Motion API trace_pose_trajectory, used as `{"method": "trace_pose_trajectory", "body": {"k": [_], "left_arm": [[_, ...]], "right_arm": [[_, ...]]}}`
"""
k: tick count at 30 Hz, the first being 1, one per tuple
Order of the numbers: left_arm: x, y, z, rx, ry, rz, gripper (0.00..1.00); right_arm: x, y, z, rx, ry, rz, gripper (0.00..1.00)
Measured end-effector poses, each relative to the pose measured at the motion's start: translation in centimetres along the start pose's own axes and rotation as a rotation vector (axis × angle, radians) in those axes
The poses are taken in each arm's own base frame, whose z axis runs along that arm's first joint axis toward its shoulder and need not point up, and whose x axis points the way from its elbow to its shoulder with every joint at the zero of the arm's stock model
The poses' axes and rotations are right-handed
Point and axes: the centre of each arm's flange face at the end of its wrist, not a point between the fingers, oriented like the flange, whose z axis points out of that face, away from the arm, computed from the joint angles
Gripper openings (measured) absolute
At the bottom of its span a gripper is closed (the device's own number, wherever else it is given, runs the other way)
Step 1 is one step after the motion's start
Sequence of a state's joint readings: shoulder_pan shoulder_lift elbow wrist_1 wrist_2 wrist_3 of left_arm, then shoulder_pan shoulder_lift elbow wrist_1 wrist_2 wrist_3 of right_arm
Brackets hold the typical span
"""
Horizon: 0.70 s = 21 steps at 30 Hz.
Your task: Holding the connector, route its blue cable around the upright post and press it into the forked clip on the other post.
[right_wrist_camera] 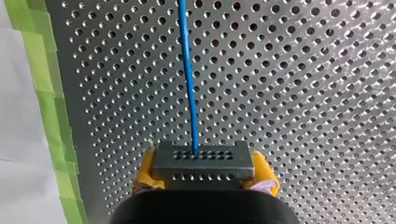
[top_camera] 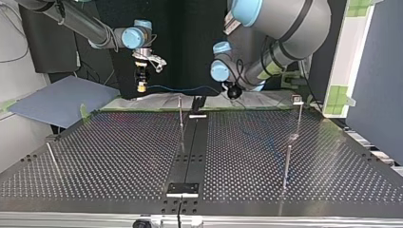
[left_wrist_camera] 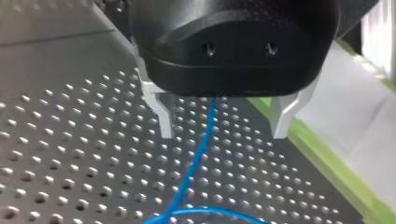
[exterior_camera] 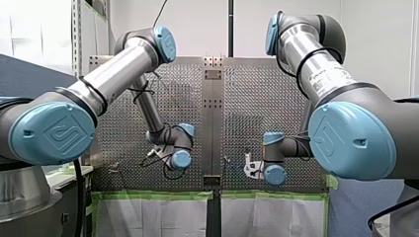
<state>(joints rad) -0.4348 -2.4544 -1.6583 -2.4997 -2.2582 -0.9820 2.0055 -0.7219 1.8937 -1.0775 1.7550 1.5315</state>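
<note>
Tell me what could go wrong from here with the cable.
1. My left gripper is open and the cable only passes loose between its fingers, so it may miss the post.
2. The cable curls in a slack loop beneath that gripper and could snag.
3. My right gripper pinches the connector by its sides; a tug might twist it.

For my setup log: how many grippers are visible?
2. My left gripper is open over the blue cable; my right gripper is shut on the connector. None seems hidden.
</note>
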Motion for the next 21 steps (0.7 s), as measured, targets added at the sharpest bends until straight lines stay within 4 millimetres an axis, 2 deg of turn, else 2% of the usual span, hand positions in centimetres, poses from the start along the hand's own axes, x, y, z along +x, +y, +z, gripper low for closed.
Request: {"method": "trace_pose_trajectory", "body": {"k": [5, 11, 21], "left_arm": [[-0.4, -0.2, -0.1, -0.013, -0.008, -0.02, 0.99], [0.2, -1.1, 0.1, -0.018, 0.012, -0.018, 0.99], [1.4, -5.8, -0.1, 0.024, 0.007, -0.045, 0.99]], "right_arm": [[0.0, -0.1, -0.1, 0.002, -0.004, -0.001, 0.29], [0.0, -0.1, -0.1, 0.002, -0.004, -0.001, 0.29], [0.0, -0.1, 0.0, 0.002, -0.003, -0.003, 0.29]]}}
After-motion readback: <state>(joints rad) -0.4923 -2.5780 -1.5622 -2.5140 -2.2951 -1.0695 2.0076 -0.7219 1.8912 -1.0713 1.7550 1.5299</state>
